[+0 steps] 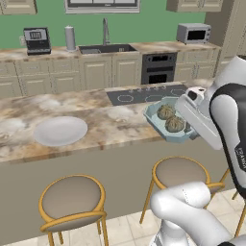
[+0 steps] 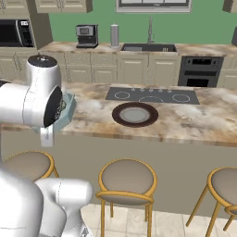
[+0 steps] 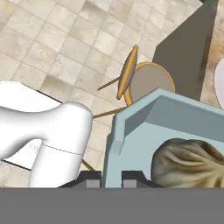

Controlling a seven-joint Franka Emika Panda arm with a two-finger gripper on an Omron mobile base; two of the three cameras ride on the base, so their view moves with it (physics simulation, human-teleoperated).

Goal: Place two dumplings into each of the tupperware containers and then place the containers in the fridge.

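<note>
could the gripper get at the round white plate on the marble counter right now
Probably not yet: the gripper is shut on the rim of the pale blue rectangular tub holding two dumplings. The white plate itself lies uncovered.

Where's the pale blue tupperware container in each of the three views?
Left base view: blue container right of centre at the counter's near edge, two dumplings inside, beside the arm.
Right base view: a pale blue corner at far left, mostly hidden behind the arm.
Hand view: its wall fills lower centre, jaws shut on its rim, one dumpling visible.
Shared landmark: the black cooktop in both base views.
</note>
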